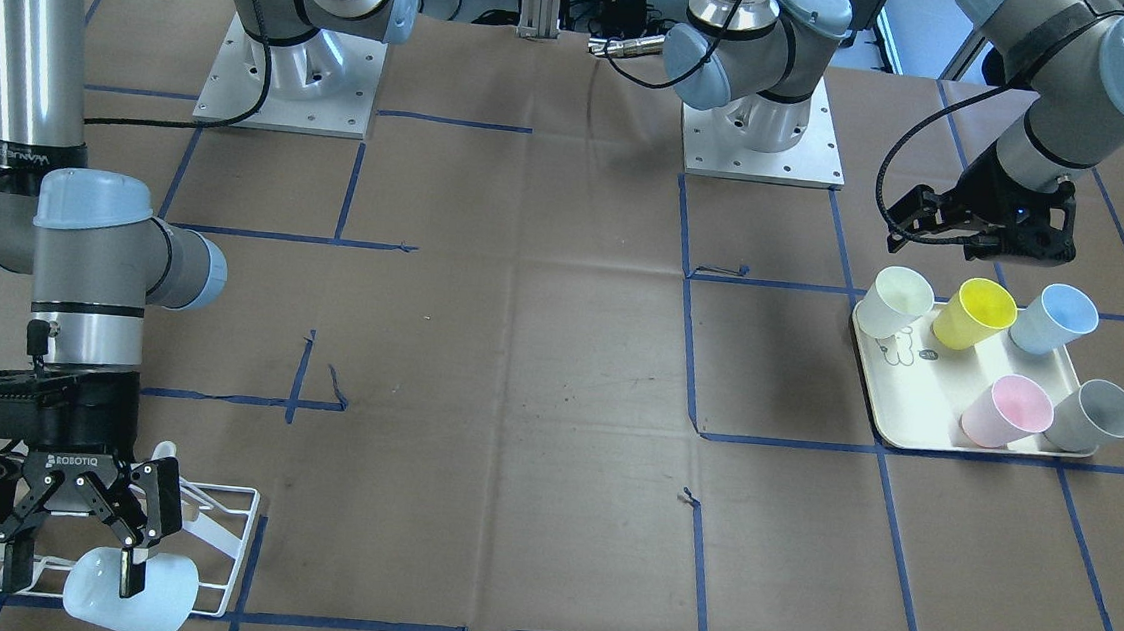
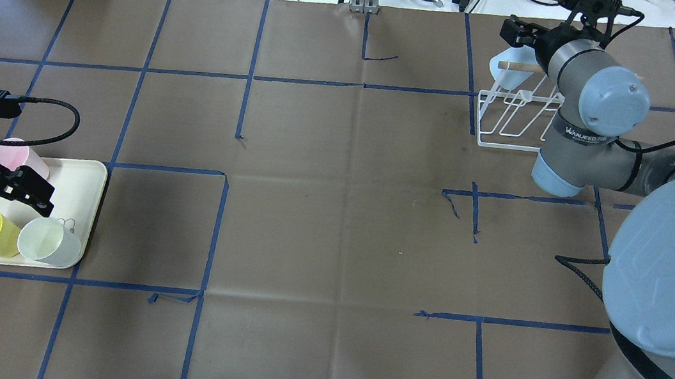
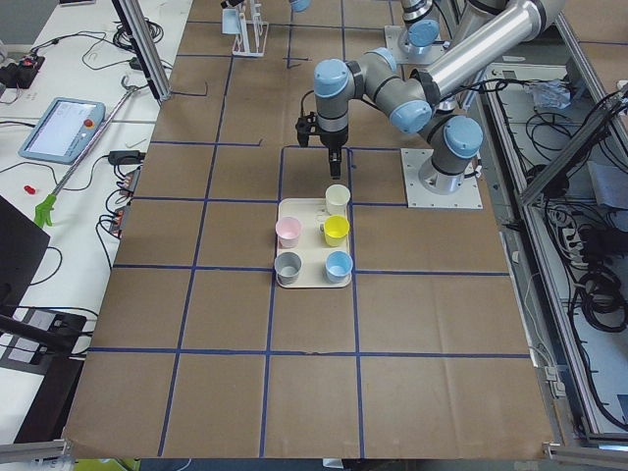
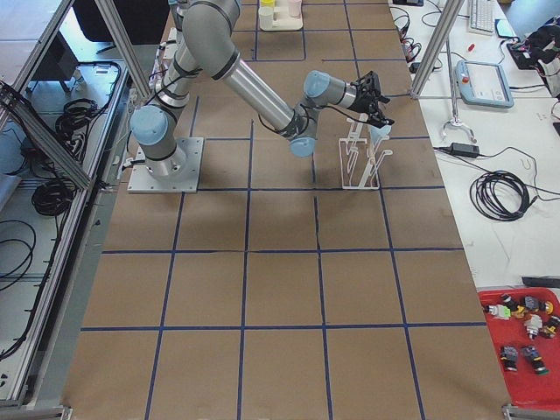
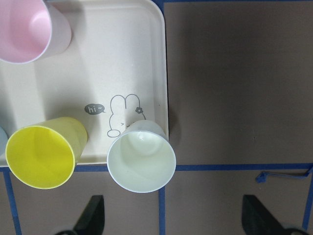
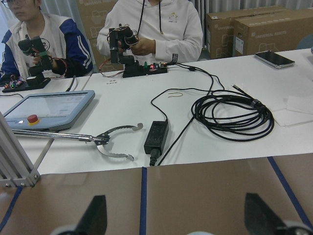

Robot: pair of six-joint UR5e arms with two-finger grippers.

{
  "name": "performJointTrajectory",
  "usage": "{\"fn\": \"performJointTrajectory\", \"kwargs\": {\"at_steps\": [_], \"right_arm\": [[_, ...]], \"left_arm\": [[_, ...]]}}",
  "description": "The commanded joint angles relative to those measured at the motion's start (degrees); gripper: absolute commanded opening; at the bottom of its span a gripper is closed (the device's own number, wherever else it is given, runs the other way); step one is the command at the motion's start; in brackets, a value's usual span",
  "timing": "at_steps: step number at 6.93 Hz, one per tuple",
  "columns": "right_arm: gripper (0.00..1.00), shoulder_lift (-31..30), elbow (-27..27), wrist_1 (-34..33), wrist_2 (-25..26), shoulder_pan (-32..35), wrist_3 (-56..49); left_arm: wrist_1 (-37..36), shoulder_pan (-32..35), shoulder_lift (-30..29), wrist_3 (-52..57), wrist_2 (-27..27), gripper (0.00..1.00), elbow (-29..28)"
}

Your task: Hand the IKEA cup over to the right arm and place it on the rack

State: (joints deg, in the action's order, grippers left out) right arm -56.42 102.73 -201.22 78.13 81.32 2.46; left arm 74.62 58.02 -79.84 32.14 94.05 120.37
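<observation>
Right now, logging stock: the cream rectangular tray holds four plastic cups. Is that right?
No. The cream rectangular tray holds five plastic cups, not four: white, yellow, pale blue, pink and grey. The exterior front-facing view shows all five.

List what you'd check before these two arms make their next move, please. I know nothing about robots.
1. Right pincer open: ok, its fingers are spread wide.
2. Pale cup free of that pincer at the rack: cannot tell, because one finger overlaps it in the front view.
3. Pale cup hooked on a prong: cannot tell, the pincer hides that spot.
4. Left pincer open above the tray: ok.
5. White cup upright at the tray's corner, mouth up: ok.
6. White cup centred between the left fingers: not ok, in the wrist view it sits off toward one finger.
</observation>
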Motion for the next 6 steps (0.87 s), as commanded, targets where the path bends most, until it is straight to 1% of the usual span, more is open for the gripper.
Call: {"fn": "performJointTrajectory", "kwargs": {"at_steps": [1, 2, 4, 5, 6], "right_arm": [[1.00, -2.2, -2.0, 2.0, -0.6, 2.0, 0.3], [1.00, -4.5, -2.6, 7.4, -0.7, 3.0, 0.2], [1.00, -11.3, -2.1, 13.5, -1.4, 4.0, 0.7], [1.00, -12.8, -2.1, 14.2, -2.4, 5.8, 1.3], [1.00, -14.8, -1.3, 14.2, -2.5, 8.0, 5.8]], "left_arm": [[-7.0, 0.0, 0.3, -0.1, 0.0, 0.99, 5.3], [-10.3, 0.0, -0.2, 0.0, -0.1, 0.99, 7.6], [-17.2, 0.0, -2.2, 0.0, -0.2, 0.99, 11.9], [-20.9, 0.0, -4.0, 0.1, -0.1, 0.99, 13.3], [-22.9, -0.1, -6.2, 0.2, -0.1, 0.99, 13.4]]}}
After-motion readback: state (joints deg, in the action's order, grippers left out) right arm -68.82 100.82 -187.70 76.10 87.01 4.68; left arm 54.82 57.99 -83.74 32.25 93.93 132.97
